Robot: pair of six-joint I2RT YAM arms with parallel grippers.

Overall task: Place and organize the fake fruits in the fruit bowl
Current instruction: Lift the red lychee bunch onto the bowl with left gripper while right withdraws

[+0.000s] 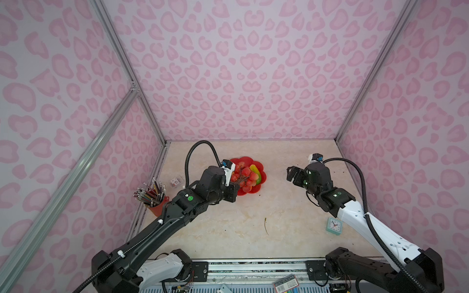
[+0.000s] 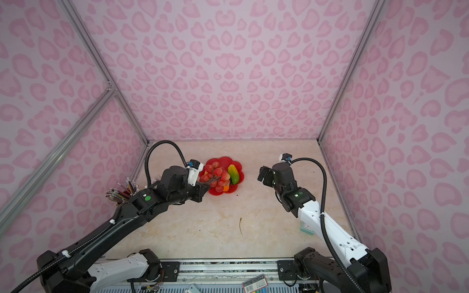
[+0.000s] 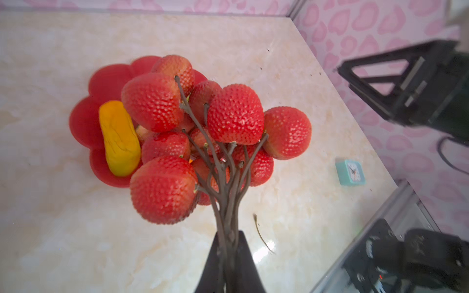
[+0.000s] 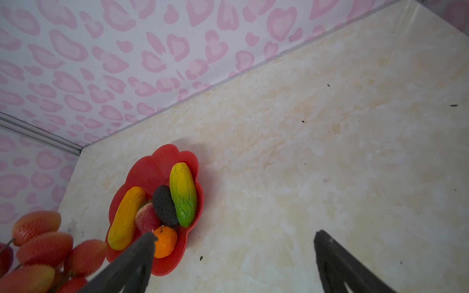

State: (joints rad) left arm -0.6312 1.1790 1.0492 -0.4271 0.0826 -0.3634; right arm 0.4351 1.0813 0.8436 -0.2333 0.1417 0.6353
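My left gripper is shut on the brown stem of the red lychee bunch, holding it over the near left side of the fruit bowl, a red scalloped dish. In both top views the bunch hides much of the dish. In the right wrist view the bowl holds a green-yellow papaya, a dark avocado, a strawberry, a small orange and a long yellow-orange fruit. My right gripper stands open and empty to the right of the bowl.
A red bucket of pencils stands by the left wall, with a small packet behind it. A teal alarm clock sits beside the right arm. A thin twig lies on the marble tabletop. Pink walls close three sides.
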